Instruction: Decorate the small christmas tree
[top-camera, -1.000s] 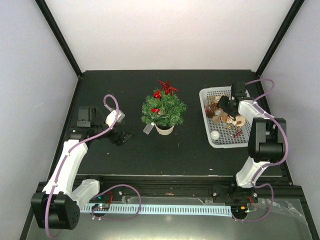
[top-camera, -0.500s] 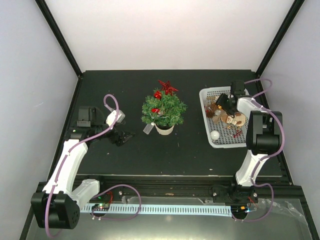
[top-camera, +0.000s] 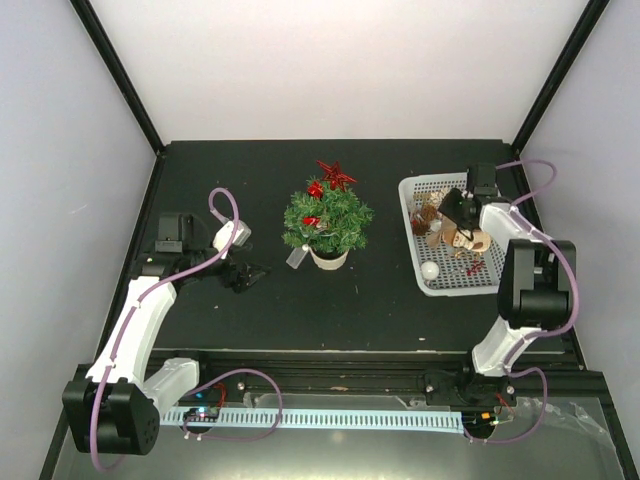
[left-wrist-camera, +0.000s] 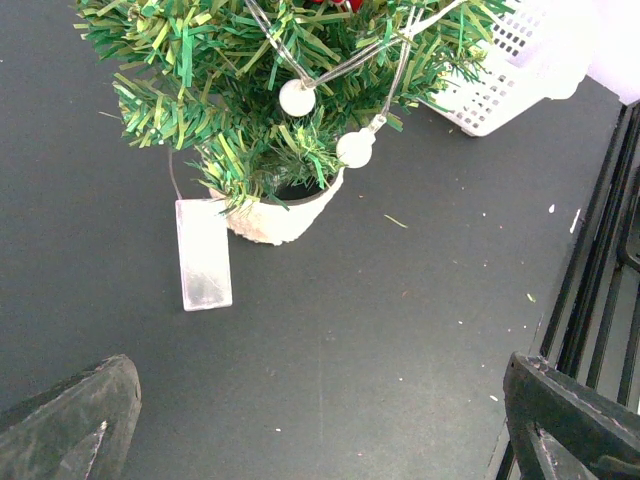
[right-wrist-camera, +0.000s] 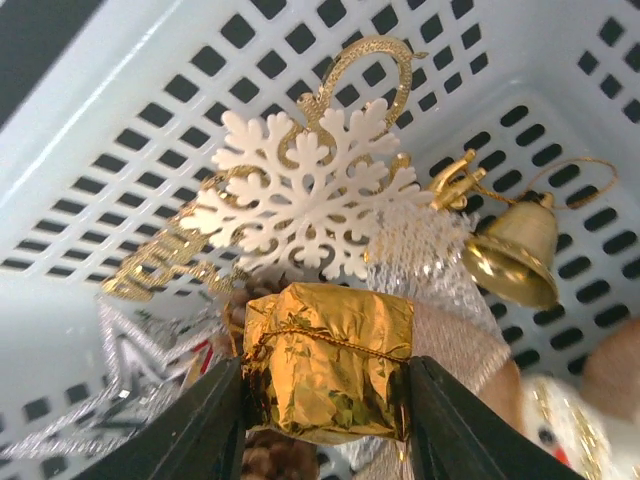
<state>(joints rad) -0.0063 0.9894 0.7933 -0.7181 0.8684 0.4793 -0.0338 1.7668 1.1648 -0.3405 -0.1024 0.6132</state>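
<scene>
From above, the right gripper (top-camera: 449, 212) hides much of the heap in the white mesh basket (top-camera: 410, 192). The pieces there are too small to name beyond a white ball (top-camera: 429, 270) at the near end. The right wrist view shows more: a white snowflake (right-wrist-camera: 310, 205), a gold bell (right-wrist-camera: 515, 255) and a half-buried silver star (right-wrist-camera: 140, 350). There the fingers (right-wrist-camera: 215, 420) press both sides of a gold foil parcel (right-wrist-camera: 330, 360), gripping it. The small christmas tree (top-camera: 327, 222) stands at the middle of the dark table (top-camera: 300, 310) in its white pot (left-wrist-camera: 275, 215). Its crown is cut off in the left wrist view, and a pale tag (left-wrist-camera: 205, 255) lies beside the pot. The left gripper (top-camera: 248, 275) sits left of the tree, fingers spread wide, holding nothing.
</scene>
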